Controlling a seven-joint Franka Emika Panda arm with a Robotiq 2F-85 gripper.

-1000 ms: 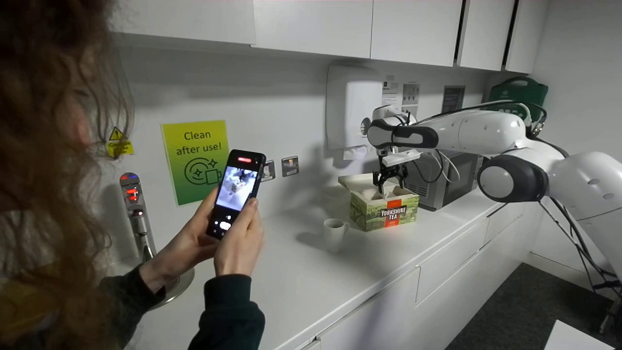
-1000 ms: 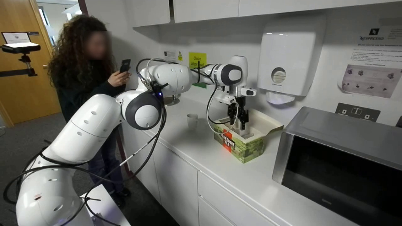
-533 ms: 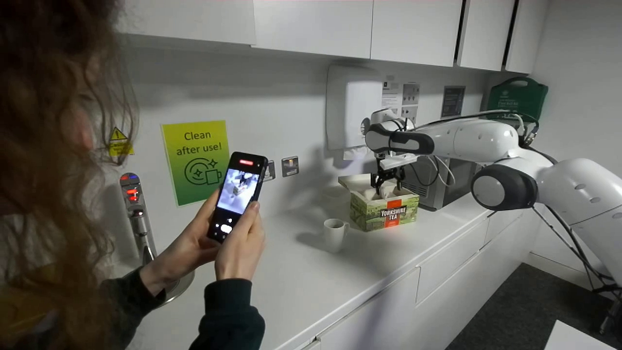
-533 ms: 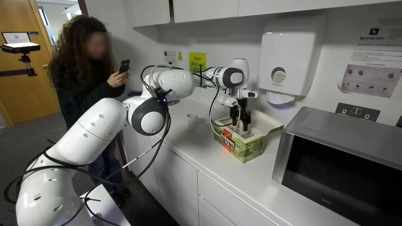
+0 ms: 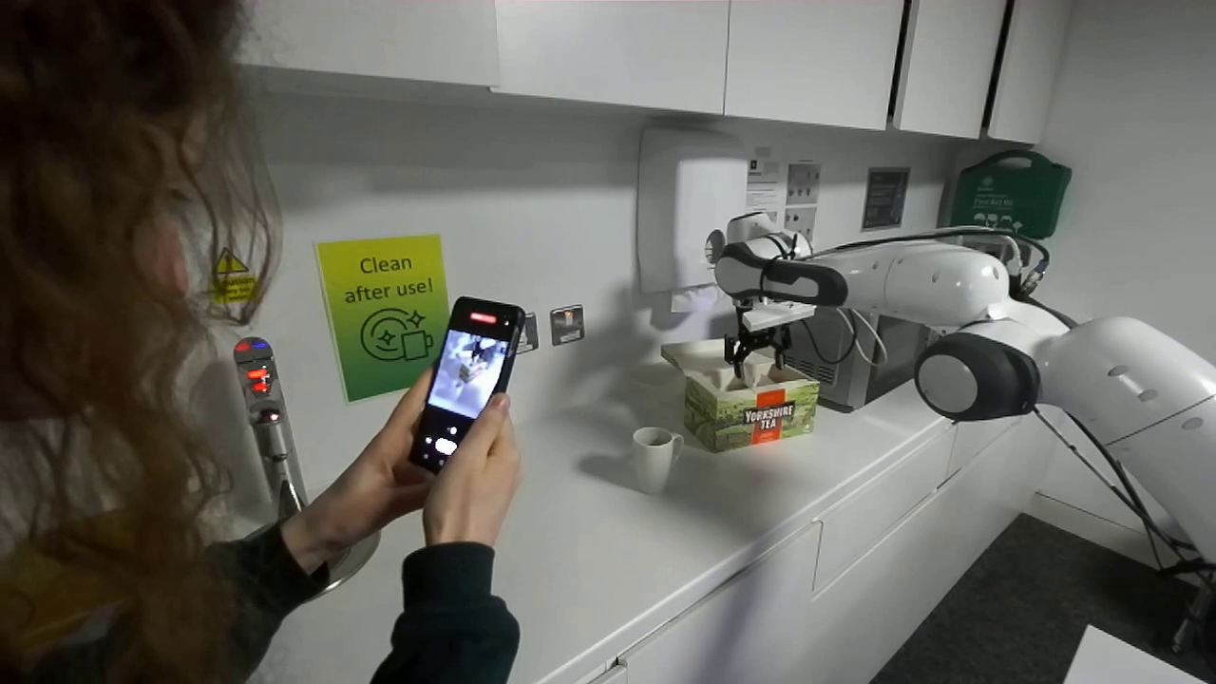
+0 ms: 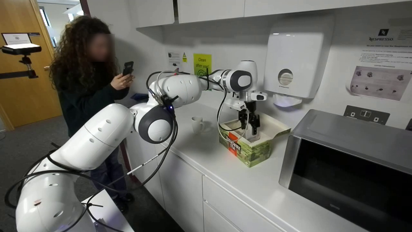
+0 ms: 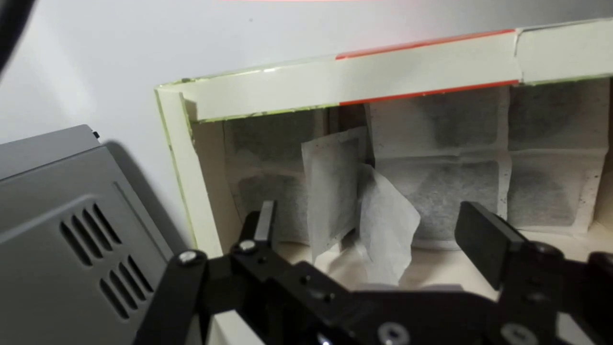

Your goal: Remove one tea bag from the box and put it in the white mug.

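In both exterior views the lidded tea box [image 5: 720,418] [image 6: 254,154] stands on the counter with its top folded back. My gripper [image 7: 366,208] points down at the box's opening, jaws wide apart, holding nothing. Between the fingers, in the wrist view, two tea bags stand on edge: a left tea bag [image 7: 331,191] and a paler, creased tea bag [image 7: 388,225]. Other tea bags lie against the box's inside behind them, such as a flat tea bag [image 7: 457,191]. The white mug [image 5: 654,461] [image 6: 197,125] stands upright on the counter beside the box.
A grey microwave [image 6: 341,154] sits close to the box's far end from the mug. The raised box lid [image 6: 273,124] leans toward the wall below a paper towel dispenser [image 6: 297,58]. A person [image 6: 90,71] holds a phone near the counter.
My arm has lowered, bringing the gripper slightly down and a little toward the lid side of the box. The jaws have stayed open; box and mug have not moved.
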